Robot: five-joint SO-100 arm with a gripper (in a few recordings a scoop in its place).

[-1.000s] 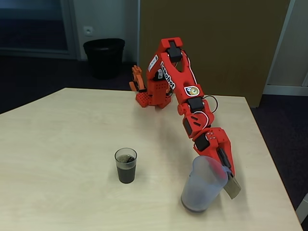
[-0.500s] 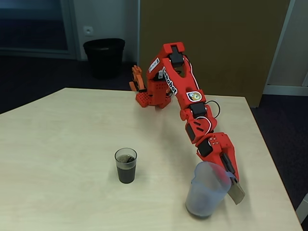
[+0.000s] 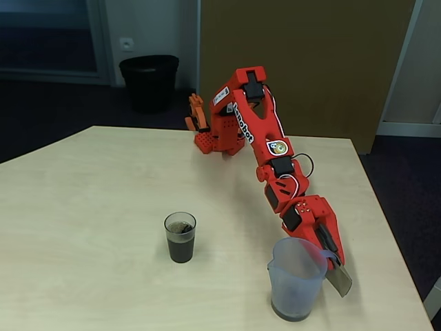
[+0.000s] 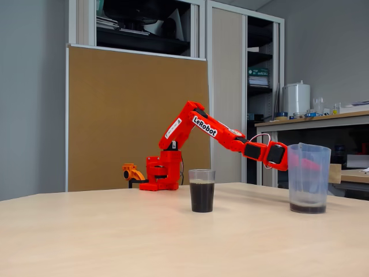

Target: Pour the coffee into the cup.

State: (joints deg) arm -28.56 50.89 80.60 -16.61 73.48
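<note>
One table [image 3: 83, 207], one cup, one jug, one red arm [image 3: 251, 124]. Left to right in a fixed view: the single cup [image 3: 180, 236], a small clear tumbler, stands upright on the table near its middle and holds the coffee [image 3: 180, 248], dark liquid filling it more than halfway. Well apart to its right stands the single translucent jug [image 3: 296, 279], upright on the table, with a shallow dark layer at its bottom [image 4: 308, 207]. The gripper [image 3: 329, 262] sits at the jug's right side, at its handle; whether the jaws clamp the handle cannot be told. One black bin [image 3: 148, 81] stands on the floor behind the table.
</note>
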